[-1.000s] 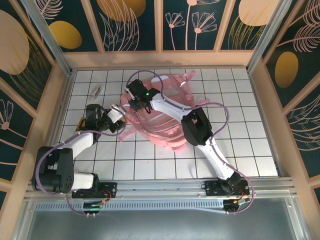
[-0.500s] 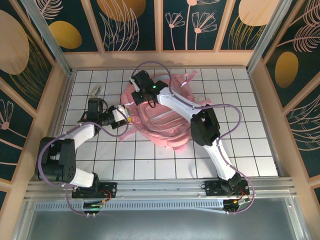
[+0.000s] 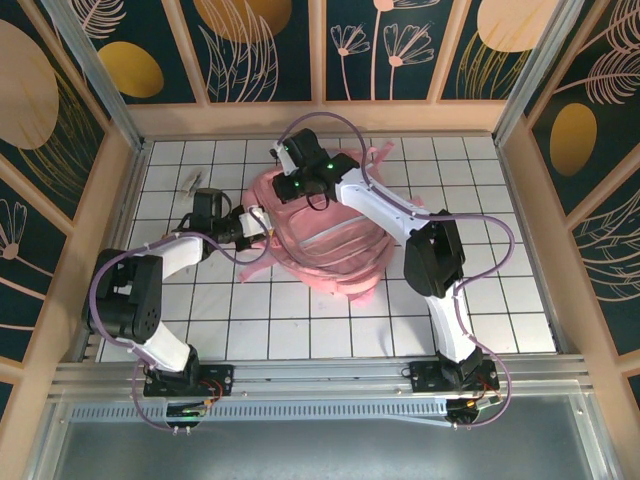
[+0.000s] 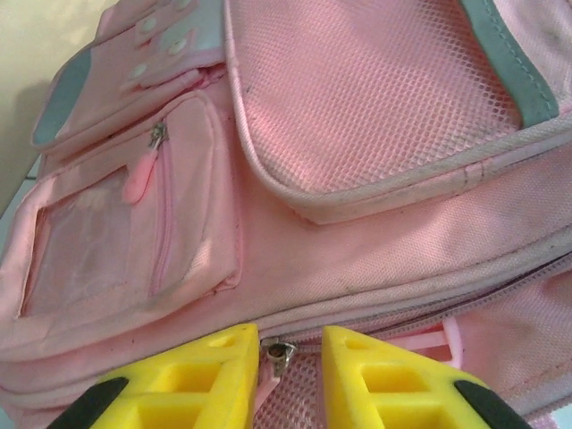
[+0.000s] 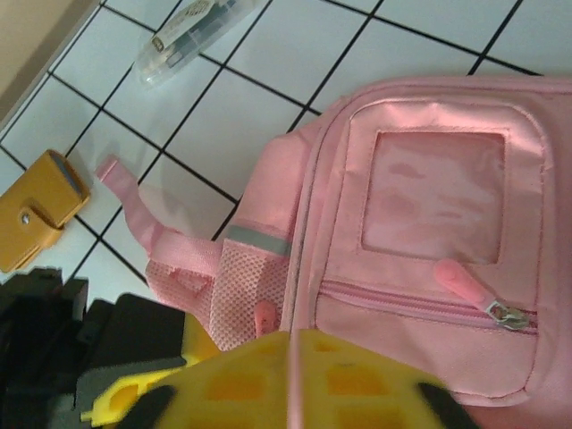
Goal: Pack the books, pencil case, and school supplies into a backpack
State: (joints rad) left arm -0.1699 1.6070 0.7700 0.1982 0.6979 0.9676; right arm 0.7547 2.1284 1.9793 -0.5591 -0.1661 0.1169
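Your left gripper [image 4: 290,344] stands apart around the backpack's [image 4: 375,107] zipper pull [image 4: 279,350]. The right gripper [image 5: 290,375] is nearly closed. An orange pad [image 5: 36,219] and a pen [image 5: 192,31] lie near the strap [image 5: 134,201].

The pink backpack [image 3: 320,250] is laid flat mid-table, windowed zip pocket turned upward. An orange square pad [image 5: 36,213] with a snap is seen flat on the tiles near its strap; a small clear oblong piece [image 5: 189,31] is set farther off.

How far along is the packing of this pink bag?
Done: unclear, as the inside of the backpack is hidden. In hand: the left end effector straddles a zipper slider on it. Left: the orange pad and a clear pen case lie out on the table.
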